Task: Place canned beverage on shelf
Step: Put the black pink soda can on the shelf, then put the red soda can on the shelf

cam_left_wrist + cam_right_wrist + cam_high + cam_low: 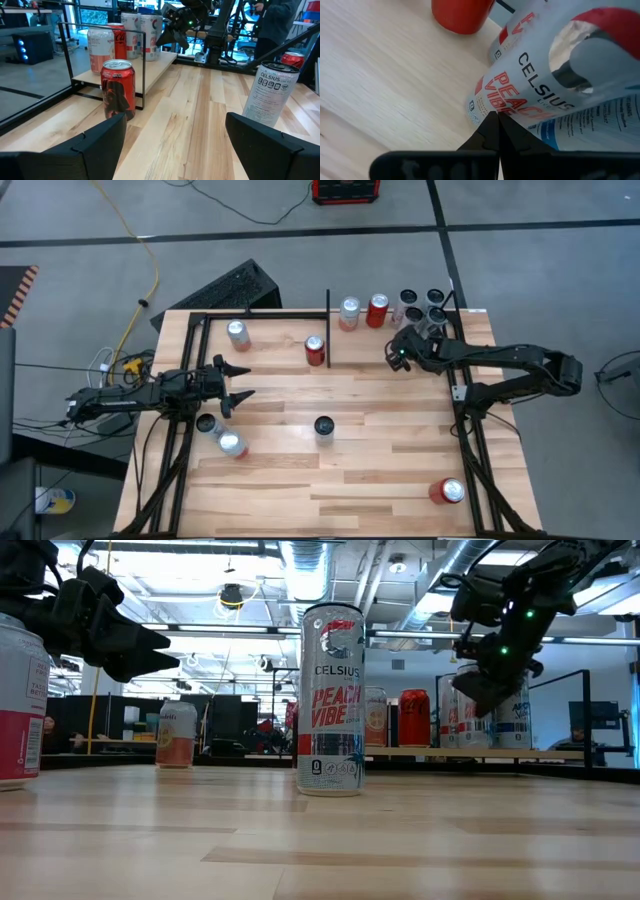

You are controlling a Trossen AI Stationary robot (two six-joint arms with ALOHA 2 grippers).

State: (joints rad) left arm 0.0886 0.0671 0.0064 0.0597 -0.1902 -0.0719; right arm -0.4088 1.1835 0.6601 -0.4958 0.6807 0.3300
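The Celsius Peach Vibe can (324, 426) stands upright mid-table (380, 470), long axis vertical, top up, apart from both arms. The left end effector (238, 382) hovers near the table's left side, fingers apart and empty, pointing toward the shelf (290, 332). The right end effector (390, 356), fingers together and empty, hangs beside the cans grouped at the shelf's right end.

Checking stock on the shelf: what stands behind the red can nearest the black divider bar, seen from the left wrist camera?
Behind the red can stand a pale pink can, a Coca-Cola can and white cans; their lower parts are partly covered.
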